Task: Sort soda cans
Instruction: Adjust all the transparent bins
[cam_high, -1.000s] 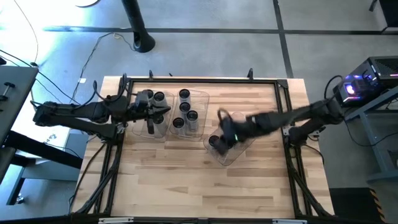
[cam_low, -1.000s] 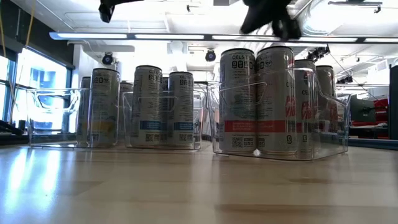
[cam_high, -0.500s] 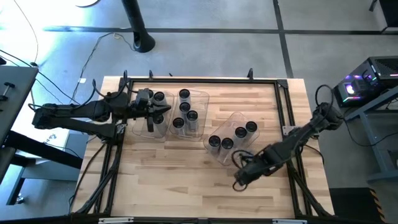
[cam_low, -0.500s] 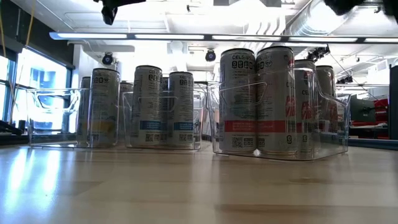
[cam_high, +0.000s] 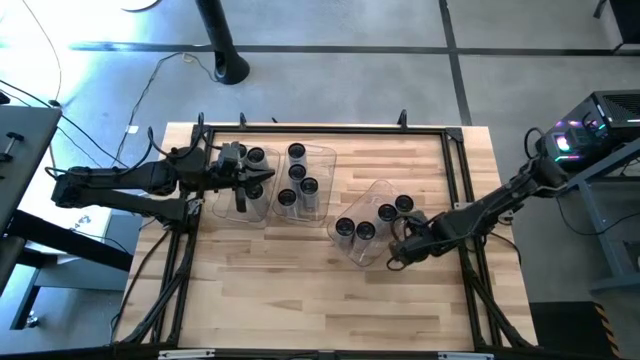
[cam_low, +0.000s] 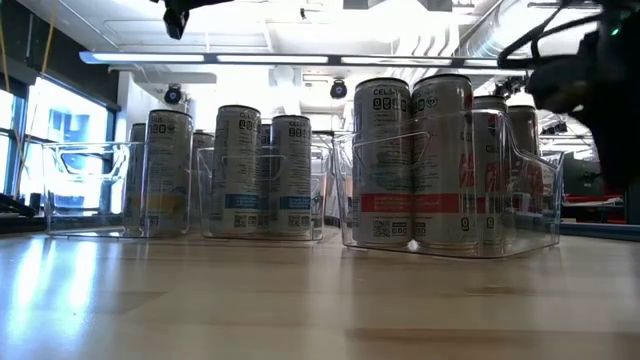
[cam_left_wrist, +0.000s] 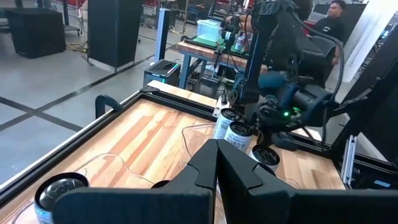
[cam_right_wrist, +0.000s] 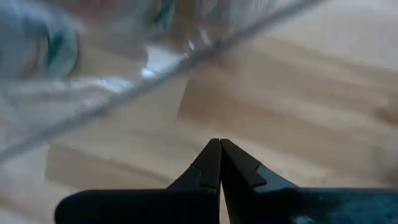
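Premises: robotics lab or workshop. Evidence: wooden worktable framed in black rail on a polished concrete floor; exposed ceiling ducting and strip lights; further benches with equipment, one person seated behind.

The table is pale, smooth wood planking with a soft sheen. The bins are clear glossy plastic. The soda cans are silvery metal with printed labels.

Both arms matte black, jointed tubes. Right arm carries a green LED. Left gripper fingers: dark, wedge-shaped, tapered.
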